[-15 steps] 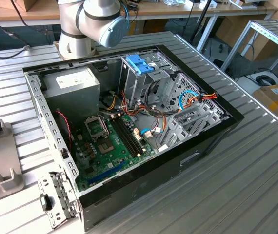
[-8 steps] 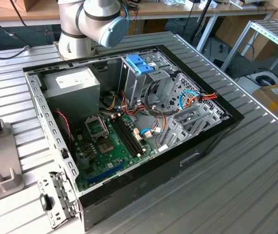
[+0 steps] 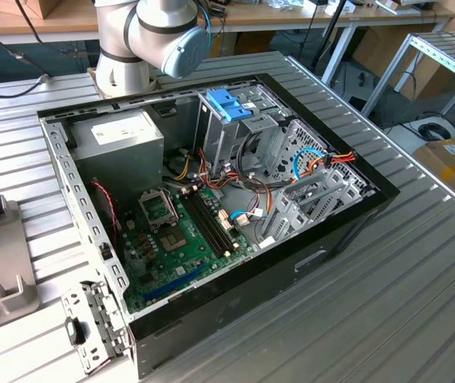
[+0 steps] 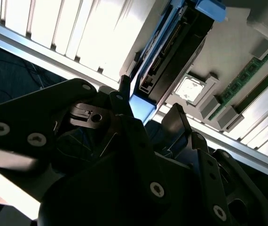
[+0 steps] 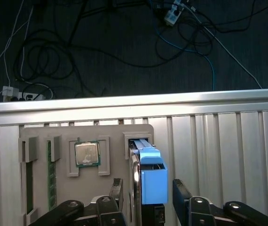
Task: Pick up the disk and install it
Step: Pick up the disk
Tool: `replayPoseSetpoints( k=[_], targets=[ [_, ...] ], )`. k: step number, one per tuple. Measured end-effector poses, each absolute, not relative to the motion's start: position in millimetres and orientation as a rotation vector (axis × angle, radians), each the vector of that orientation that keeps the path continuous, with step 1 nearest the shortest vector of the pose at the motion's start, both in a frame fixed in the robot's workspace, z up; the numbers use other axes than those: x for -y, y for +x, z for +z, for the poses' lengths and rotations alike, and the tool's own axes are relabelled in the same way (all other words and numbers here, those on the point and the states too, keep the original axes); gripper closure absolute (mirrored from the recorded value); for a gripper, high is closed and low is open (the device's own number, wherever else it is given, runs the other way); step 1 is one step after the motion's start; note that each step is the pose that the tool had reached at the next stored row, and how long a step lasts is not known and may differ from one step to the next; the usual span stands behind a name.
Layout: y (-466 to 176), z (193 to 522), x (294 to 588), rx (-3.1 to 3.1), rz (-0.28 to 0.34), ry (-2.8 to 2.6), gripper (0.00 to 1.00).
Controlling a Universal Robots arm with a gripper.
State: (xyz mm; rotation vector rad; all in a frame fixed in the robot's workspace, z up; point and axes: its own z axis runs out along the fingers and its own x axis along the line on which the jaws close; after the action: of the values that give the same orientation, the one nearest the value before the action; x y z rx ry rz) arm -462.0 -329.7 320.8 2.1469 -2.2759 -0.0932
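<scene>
The disk stands on edge in a slot of a grey holder tray, its light-blue carrier frame facing the first wrist camera. In the second wrist view the disk shows its dark body and blue edge. My gripper straddles it, one black finger on each side with a small gap to the disk on both. The gripper is open and nothing is held. The open computer case lies on the table in the exterior view, with a metal drive cage at its back.
The holder tray also carries a processor chip and memory sticks. Inside the case are a grey power-supply box, a green motherboard, loose cables and a blue latch piece. The arm's base stands behind the case.
</scene>
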Motion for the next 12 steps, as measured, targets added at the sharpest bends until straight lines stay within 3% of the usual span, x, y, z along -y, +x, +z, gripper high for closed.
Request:
replayPoseSetpoints(
  k=[12],
  targets=[
    [-462.0, 315.9, 329.7, 2.276, -0.093, 2.147, 0.46]
  ],
)
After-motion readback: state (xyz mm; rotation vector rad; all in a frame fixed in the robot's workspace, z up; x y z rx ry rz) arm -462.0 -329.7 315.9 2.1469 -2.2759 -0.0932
